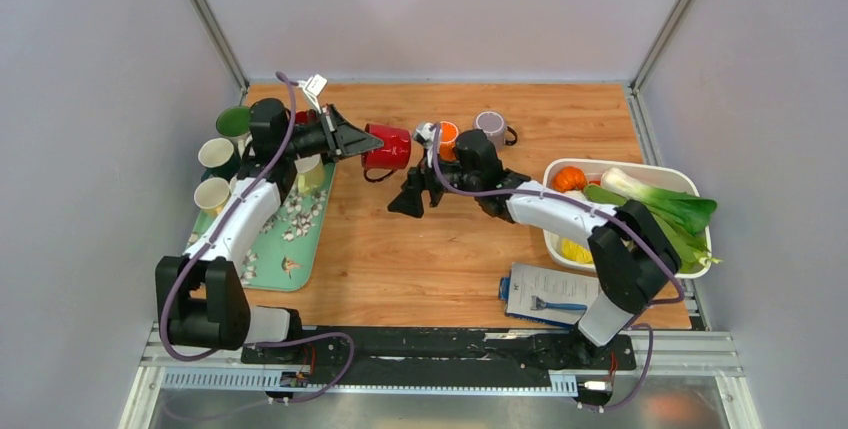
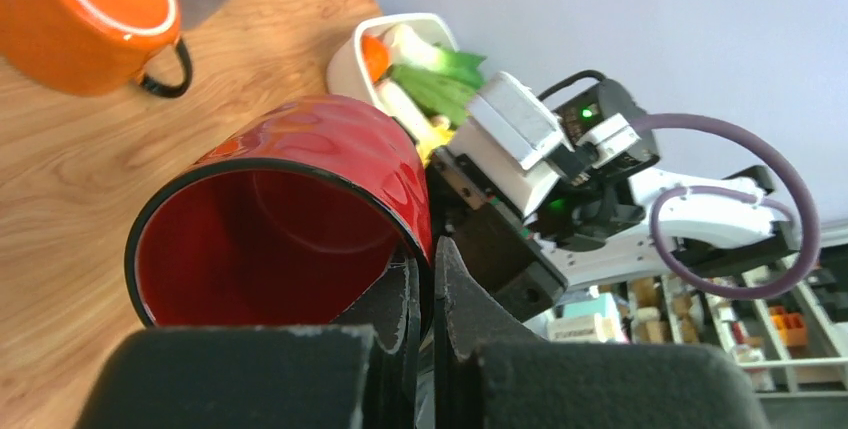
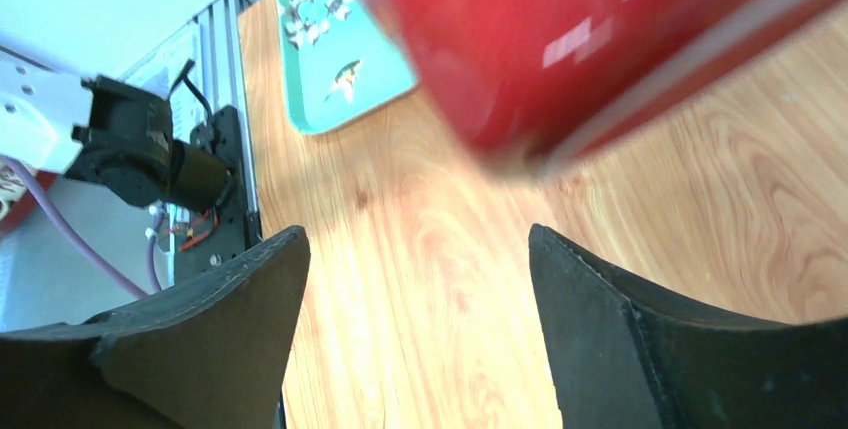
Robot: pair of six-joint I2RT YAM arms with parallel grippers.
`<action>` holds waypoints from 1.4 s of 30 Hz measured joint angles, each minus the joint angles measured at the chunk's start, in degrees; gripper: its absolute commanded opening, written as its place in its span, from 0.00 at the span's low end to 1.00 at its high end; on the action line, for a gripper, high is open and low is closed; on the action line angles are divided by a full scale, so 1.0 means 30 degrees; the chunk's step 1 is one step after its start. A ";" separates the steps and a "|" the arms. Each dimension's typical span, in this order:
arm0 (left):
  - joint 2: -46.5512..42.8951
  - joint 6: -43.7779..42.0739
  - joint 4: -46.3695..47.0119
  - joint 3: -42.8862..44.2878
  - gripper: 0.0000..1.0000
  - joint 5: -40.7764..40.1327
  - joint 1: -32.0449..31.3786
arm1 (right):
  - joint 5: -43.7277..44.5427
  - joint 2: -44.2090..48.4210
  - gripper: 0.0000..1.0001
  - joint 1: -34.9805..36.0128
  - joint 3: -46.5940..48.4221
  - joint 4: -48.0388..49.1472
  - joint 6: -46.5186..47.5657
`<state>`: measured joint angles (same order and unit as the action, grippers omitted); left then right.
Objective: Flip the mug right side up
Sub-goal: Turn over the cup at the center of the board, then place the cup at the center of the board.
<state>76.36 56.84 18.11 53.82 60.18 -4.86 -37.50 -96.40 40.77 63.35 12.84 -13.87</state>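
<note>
A glossy red mug with a black rim and handle is held on its side above the table, mouth towards the left arm. My left gripper is shut on its rim. In the left wrist view one finger is inside the red mug and one outside, the left gripper pinching the wall. My right gripper is open and empty, just right of and below the mug. In the right wrist view the mug looms blurred above the right gripper, not touching its fingers.
An orange mug and a grey mug stand behind the right arm. A teal tray with a printed pattern and several cups lies at left. A white bin of vegetables and a booklet lie at right.
</note>
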 measured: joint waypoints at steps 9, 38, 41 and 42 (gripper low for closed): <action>-0.0015 -1.4491 -1.5744 0.5049 0.00 -0.3483 -0.0350 | 0.0539 0.4488 0.92 -0.0947 -0.5071 -0.1129 0.2157; 0.2506 -2.4574 -2.2680 0.3417 0.00 -1.6254 -0.6244 | 0.1676 0.5989 0.96 -0.2259 -0.6499 -0.2251 0.3606; 0.3024 -2.4472 -2.2287 0.3410 0.05 -1.6254 -0.6397 | 0.1719 0.6062 0.97 -0.2448 -0.6499 -0.2266 0.3679; 0.3126 -2.4451 -2.2163 0.3395 0.08 -1.6247 -0.6455 | 0.1749 0.6091 0.97 -0.2521 -0.6499 -0.2273 0.3687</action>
<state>85.73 -16.51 -48.38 64.01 11.44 -24.23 -32.25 -78.13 33.21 43.86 6.02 -2.81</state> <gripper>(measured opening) 0.030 0.963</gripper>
